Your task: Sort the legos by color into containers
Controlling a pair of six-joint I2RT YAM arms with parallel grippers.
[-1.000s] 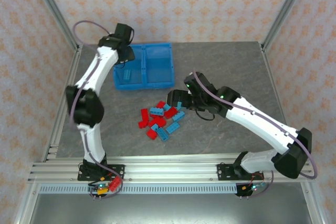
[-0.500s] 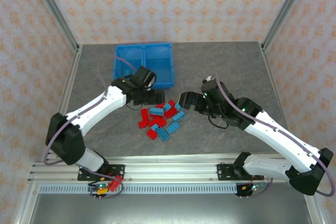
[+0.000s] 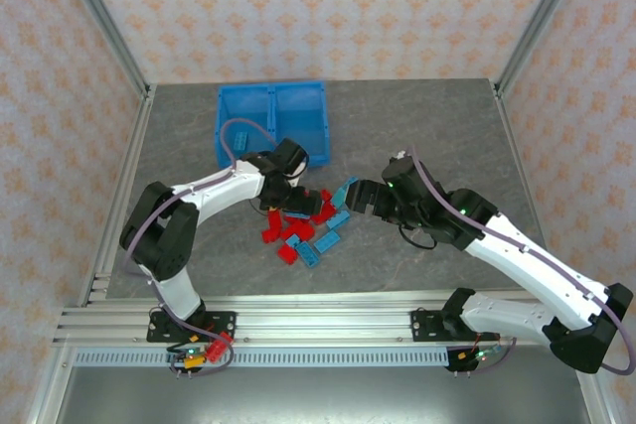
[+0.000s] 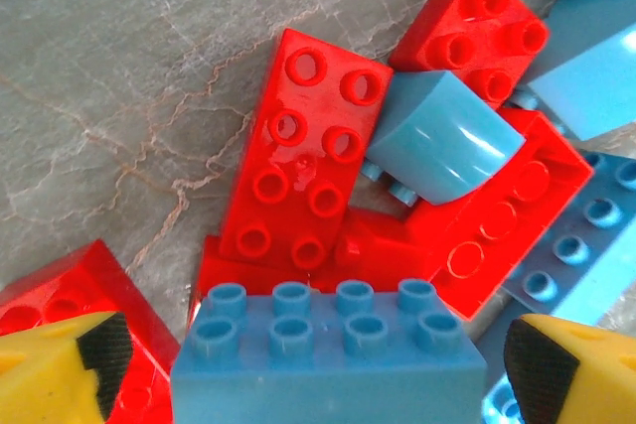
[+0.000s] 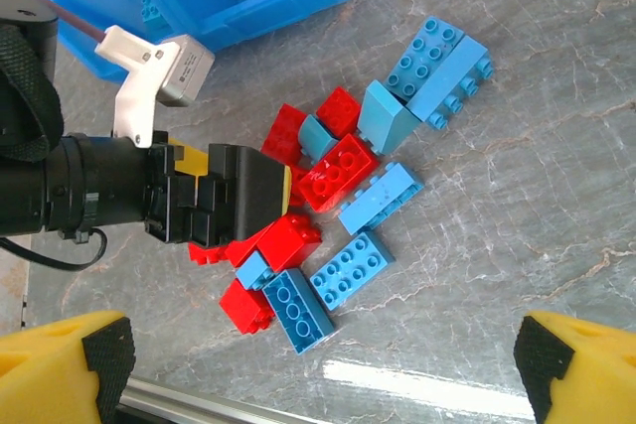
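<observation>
Red and light blue legos (image 3: 306, 225) lie in a loose pile on the grey table, in front of the bright-blue bin (image 3: 316, 142) with its two containers. My left gripper (image 3: 285, 201) is down on the pile's left side. It is open, its yellow fingertips (image 4: 60, 364) straddling a light blue eight-stud brick (image 4: 328, 345) with gaps on both sides. Red bricks (image 4: 308, 161) lie just beyond it. My right gripper (image 3: 356, 196) hovers open at the pile's right edge, nothing between its fingers. A light blue brick (image 5: 152, 13) lies inside the bin.
The left arm's black wrist (image 5: 209, 201) covers part of the pile in the right wrist view. Two joined light blue bricks (image 5: 437, 67) sit apart at the pile's far right. A metal rail (image 3: 318, 325) runs along the near table edge, and wallpapered walls enclose the table.
The left arm swung from above the bin's left container down onto the pile, and its jaws opened. The right gripper drew back slightly to the right of the pile.
</observation>
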